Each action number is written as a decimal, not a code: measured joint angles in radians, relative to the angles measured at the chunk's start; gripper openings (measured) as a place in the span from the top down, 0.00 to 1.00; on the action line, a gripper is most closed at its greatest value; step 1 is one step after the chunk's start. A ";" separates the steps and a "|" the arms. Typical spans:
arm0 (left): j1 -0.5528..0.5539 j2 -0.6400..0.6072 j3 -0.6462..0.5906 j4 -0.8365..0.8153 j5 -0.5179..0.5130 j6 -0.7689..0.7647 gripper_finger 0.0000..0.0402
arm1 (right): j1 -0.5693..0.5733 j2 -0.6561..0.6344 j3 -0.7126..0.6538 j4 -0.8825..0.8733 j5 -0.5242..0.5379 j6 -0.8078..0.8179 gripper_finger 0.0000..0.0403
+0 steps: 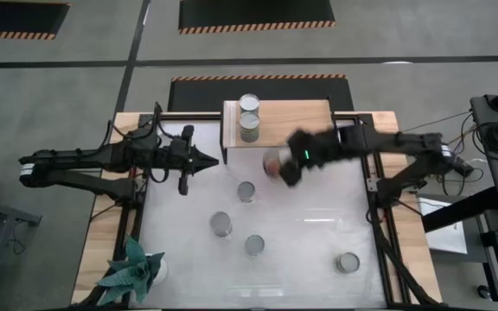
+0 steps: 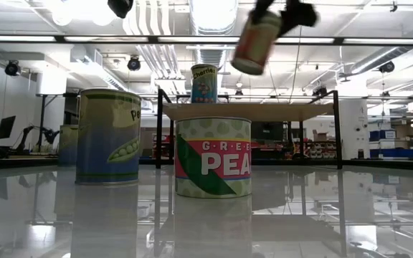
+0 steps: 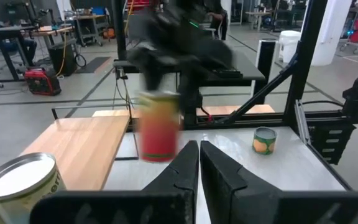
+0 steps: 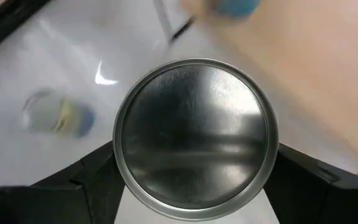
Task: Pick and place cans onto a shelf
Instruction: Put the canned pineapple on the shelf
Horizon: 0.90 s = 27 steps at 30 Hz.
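Can (image 4: pixel 194 138) grasped aloft by right end effector (image 1: pixel 282 164) beside shelf (image 1: pixel 296 114) bearing two cans (image 1: pixel 249 117); left end effector (image 1: pixel 206 159) clenched

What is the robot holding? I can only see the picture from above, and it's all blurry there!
Observer: A can with a red and green label, clamped in the right gripper.
Child: Is it up high?
Observer: Yes, the low view shows it tilted in the air, above the shelf.
Child: What's the other arm doing?
Observer: The left gripper is shut and empty, pointing toward the carried can.
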 joint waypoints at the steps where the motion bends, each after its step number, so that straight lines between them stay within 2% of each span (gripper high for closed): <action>1: 0.000 0.000 0.000 0.000 0.000 0.000 1.00 | -0.037 0.027 0.057 -0.028 0.000 -0.051 0.25; 6: 0.000 0.000 0.000 -0.008 0.000 0.004 1.00 | -0.204 0.202 0.307 -0.261 0.000 -0.241 0.24; 10: 0.000 0.000 0.000 -0.010 0.000 0.004 1.00 | -0.274 0.327 0.449 -0.444 0.005 -0.334 0.24; 16: 0.000 0.000 0.000 -0.010 0.001 0.004 1.00 | -0.282 0.396 0.527 -0.417 -0.003 -0.414 0.24; 27: 0.000 0.000 0.000 -0.015 0.001 0.003 1.00 | -0.298 0.415 0.528 -0.375 -0.012 -0.409 0.24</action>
